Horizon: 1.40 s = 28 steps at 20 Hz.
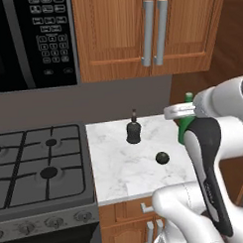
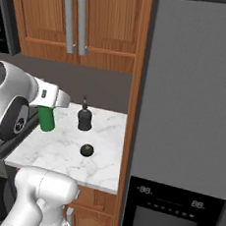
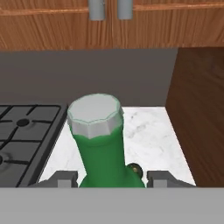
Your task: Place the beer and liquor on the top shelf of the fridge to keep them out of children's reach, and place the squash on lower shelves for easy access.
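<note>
Marble counter [image 1: 120,168], gas stove [image 1: 40,166], microwave [image 1: 31,42], wooden cabinets [image 1: 140,33]

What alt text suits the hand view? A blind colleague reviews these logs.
A green beer bottle with a grey cap stands close up between the gripper jaws, above a white marble counter. A stove lies left, wooden cabinets behind.

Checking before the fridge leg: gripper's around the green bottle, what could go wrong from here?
1. The gripper grips the beer high on its body; the tall bottle could tilt when carried.
2. The fridge door looks closed, so the shelves may not be reachable yet.
3. The liquor and squash sit nearby; a low swing could knock them.
</note>
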{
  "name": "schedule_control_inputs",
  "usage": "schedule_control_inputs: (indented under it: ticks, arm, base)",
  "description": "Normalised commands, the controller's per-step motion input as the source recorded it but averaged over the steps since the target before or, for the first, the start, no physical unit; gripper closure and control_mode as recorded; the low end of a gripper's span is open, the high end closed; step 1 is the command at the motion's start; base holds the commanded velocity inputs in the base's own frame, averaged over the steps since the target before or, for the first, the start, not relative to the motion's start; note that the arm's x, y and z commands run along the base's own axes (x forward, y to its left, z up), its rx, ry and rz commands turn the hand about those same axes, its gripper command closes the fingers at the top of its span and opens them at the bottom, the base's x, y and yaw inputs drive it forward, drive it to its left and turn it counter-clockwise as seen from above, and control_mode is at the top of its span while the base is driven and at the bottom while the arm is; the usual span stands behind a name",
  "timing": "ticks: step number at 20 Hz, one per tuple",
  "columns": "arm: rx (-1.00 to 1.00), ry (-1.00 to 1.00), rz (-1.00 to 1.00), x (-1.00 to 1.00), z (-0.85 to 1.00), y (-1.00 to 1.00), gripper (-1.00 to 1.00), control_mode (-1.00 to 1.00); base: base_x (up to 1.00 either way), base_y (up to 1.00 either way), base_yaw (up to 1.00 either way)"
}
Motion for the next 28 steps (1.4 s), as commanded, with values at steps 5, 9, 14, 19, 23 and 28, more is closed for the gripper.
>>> schedule_control_inputs:
  ticks: [5, 9, 14, 19, 23, 28]
  arm:
    - [-0.03, 0.0, -0.01, -0.52, 0.2, 0.0, 1.0, 1.0]
    - [0.0, 0.0, 0.0, 0.0, 0.0, 0.0, 1.0, 1.0]
    - [0.0, 0.0, 0.0, 0.0, 0.0, 0.0, 1.0, 1.0]
    - [0.0, 0.0, 0.0, 0.0, 0.0, 0.0, 1.0, 1.0]
    - [0.0, 0.0, 0.0, 0.0, 0.0, 0.0, 1.0, 1.0]
    - [0.0, 0.0, 0.0, 0.0, 0.0, 0.0, 1.0, 1.0]
  base:
    - [-0.16, 0.0, 0.0]
    - [-0.94, 0.0, 0.0]
    - [-1.0, -0.01, -0.03]
    - [-0.98, -0.27, -0.24]
    - [-0.61, -0.5, -0.39]
    - [-0.08, -0.62, -0.38]
